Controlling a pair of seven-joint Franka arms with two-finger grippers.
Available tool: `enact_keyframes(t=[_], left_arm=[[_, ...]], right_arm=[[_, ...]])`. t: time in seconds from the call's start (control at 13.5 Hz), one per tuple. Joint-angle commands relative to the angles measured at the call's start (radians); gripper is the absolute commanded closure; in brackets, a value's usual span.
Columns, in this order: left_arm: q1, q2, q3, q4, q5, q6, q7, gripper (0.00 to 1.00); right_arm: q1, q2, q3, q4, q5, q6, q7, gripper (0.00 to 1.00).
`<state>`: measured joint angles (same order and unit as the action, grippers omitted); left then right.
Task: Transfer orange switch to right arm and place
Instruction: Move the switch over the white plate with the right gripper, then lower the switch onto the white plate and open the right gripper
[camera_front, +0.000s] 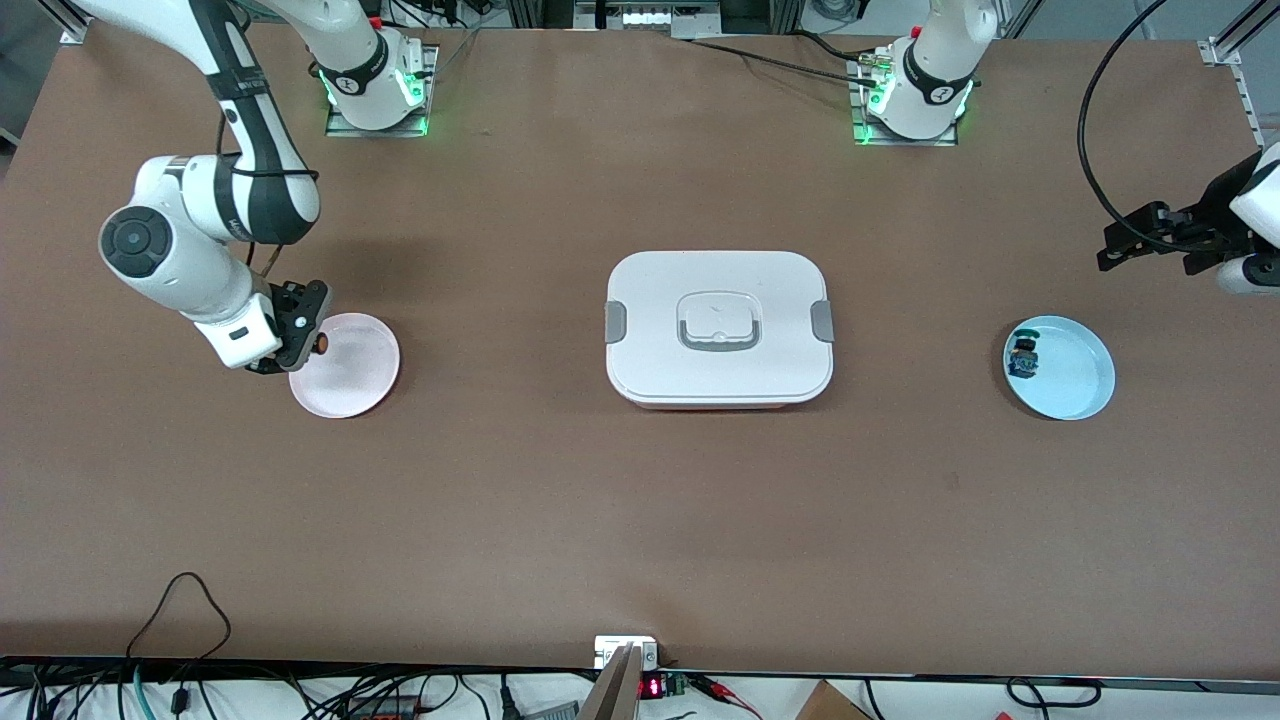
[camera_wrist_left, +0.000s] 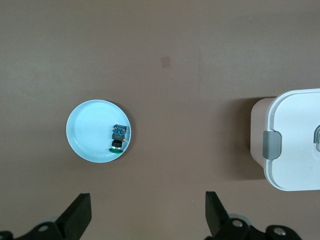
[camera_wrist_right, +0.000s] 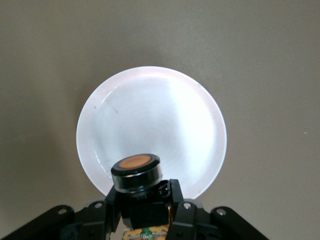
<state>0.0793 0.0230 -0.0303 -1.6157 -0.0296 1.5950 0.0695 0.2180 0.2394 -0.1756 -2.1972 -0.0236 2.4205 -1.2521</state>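
A: Working back from the bench's near edge, what comes first?

B: The pink plate (camera_front: 345, 366), toward the right arm's end of the bench. The right pincer (camera_front: 300, 338) hangs over its rim, clamped on the orange switch (camera_front: 321, 343). In the right wrist view the switch (camera_wrist_right: 136, 172) stands cap-up between the closed fingers, over the plate's (camera_wrist_right: 150, 130) edge rather than its middle

A: So the handover looks done?

B: I'd judge so; only the placing is left. To do it well, carry the switch inward over the flat of the plate, lower until its body touches or nearly touches, then open. Released at the rim, it could tip or roll onto the bench

A: And the rest?

B: The white lidded box (camera_front: 719, 326) sits mid-bench. The blue plate (camera_front: 1060, 367) lies toward the left arm's end, holding the blue-and-green component (camera_front: 1024, 357), which isn't our part. Farthest back, the left pincer (camera_front: 1135, 243) waits above the bench at that end, fingers spread wide with nothing between them, as the left wrist view (camera_wrist_left: 147, 212) shows
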Motion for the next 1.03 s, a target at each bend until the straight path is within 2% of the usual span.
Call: enact_keyframes(t=[0.0, 0.59, 0.96], left_arm=[[-0.012, 0.017, 0.001, 0.02, 0.033, 0.009, -0.011, 0.0], [0.013, 0.035, 0.016, 0.062, 0.01, 0.008, 0.033, 0.0], [-0.016, 0.037, -0.028, 0.082, 0.017, 0.006, 0.027, 0.0]], right_arm=[[-0.012, 0.015, 0.008, -0.026, 0.004, 0.051, -0.015, 1.0], [-0.006, 0.109, 0.019, -0.036, 0.005, 0.164, -0.056, 1.0], [-0.005, 0.138, 0.033, -0.049, 0.005, 0.196, -0.056, 1.0]])
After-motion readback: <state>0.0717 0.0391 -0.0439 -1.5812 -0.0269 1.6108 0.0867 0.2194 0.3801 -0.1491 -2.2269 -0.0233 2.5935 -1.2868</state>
